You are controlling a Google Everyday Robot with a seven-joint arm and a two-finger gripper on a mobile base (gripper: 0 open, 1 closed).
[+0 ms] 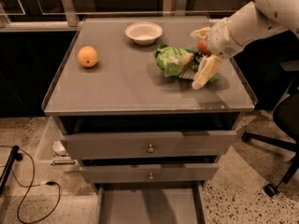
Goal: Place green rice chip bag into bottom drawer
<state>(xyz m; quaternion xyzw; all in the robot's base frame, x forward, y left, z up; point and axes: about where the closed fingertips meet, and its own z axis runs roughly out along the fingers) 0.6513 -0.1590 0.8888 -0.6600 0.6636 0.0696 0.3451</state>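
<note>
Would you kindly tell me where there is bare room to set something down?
The widest bare patch is the front and middle of the cabinet top, between the orange and the green rice chip bag. The open bottom drawer shows bare floor too. Crowded: right rear, where the gripper hangs open over the bag, by the apple.

Cabinet top [117,90]: rice chip bag [174,60] lies on it. Bowl [144,32] behind-left of the bag; orange [88,56] well left; gripper [202,54] over the bag's right edge. Bottom drawer [149,208], pulled out, far below the bag, nearer the camera.
</note>
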